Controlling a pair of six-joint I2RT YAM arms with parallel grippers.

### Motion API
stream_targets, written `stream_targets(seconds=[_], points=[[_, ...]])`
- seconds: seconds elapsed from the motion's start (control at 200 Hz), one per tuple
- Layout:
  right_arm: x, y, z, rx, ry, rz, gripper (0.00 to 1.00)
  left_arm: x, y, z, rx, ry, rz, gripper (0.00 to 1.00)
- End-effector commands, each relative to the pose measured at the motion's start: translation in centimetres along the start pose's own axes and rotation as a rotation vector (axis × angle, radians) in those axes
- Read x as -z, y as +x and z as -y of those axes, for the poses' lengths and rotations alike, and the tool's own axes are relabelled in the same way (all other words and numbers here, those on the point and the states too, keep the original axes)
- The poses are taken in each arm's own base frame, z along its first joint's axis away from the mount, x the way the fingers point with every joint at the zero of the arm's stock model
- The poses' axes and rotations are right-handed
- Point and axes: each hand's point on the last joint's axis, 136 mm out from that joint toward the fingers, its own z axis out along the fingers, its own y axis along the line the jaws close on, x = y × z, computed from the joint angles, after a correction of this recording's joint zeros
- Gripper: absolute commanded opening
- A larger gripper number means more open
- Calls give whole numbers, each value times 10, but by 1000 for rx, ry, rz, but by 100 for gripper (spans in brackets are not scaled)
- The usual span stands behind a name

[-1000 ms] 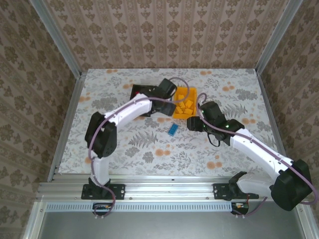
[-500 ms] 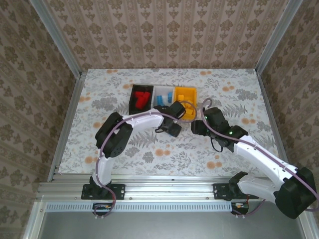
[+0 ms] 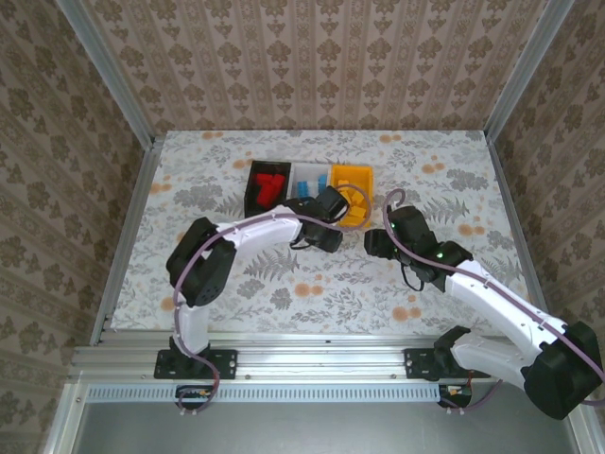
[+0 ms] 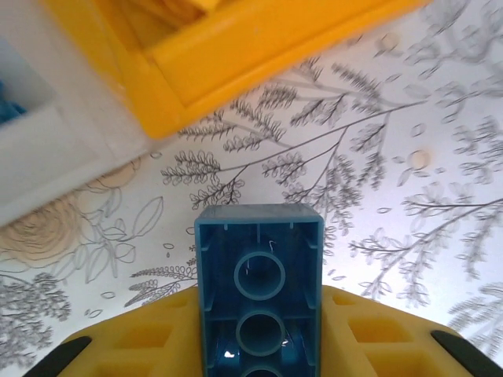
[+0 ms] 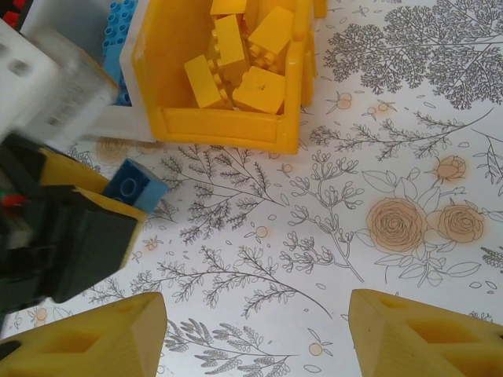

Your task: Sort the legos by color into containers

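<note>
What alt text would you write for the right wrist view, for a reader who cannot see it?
The left gripper holds a blue brick over the flowered table, near a yellow bin of yellow bricks. The right gripper stands open and empty at the bottom.

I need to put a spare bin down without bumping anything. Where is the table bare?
Bare tablecloth lies left of the black bin to the left edge, and right of the yellow bin to the right edge. Crowded: just in front of the yellow bin, where the left gripper, holding a blue brick, faces the open right gripper.
</note>
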Motion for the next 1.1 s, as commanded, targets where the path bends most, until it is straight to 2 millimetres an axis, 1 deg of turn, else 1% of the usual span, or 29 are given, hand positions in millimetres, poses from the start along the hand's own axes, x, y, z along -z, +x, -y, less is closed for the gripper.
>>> stream_targets(seconds=[0.0, 0.14, 0.25, 0.33, 0.405, 0.49, 0.61, 0.7, 0.83, 0.895, 0.965, 1.035, 1.095], points=[[2, -3, 5, -26, 13, 33, 64, 33, -25, -11, -2, 17, 79, 35], [1, -3, 4, -28, 8, 33, 64, 53, -50, -48, 98, 64, 157, 35], [0, -3, 3, -25, 4, 29, 64, 63, -77, -87, 192, 60, 234, 35], [0, -4, 1, -25, -2, 28, 64, 61, -93, -104, 213, 46, 249, 35], [-1, -4, 0, -22, -5, 26, 64, 52, -103, -114, 220, 35, 226, 36], [-3, -4, 1, -13, 3, 21, 64, 39, -111, -118, 219, 27, 197, 37], [-4, -5, 1, -2, 8, 18, 64, 24, -115, -123, 231, 21, 178, 39], [-5, -6, 0, -3, 3, 18, 64, 18, -116, -124, 241, 27, 170, 40], [-7, -5, -1, -4, -2, 8, 64, 14, -115, -124, 244, 29, 161, 46], [-7, -4, -1, -6, -4, 5, 64, 16, -115, -124, 243, 30, 160, 49], [-7, -3, -1, -9, -5, 4, 65, 23, -115, -123, 243, 30, 163, 51], [-6, -3, -1, -12, -6, 8, 65, 37, -117, -121, 236, 30, 189, 55], [-5, -4, -1, -13, -9, 11, 65, 55, -118, -120, 227, 18, 227, 61]])
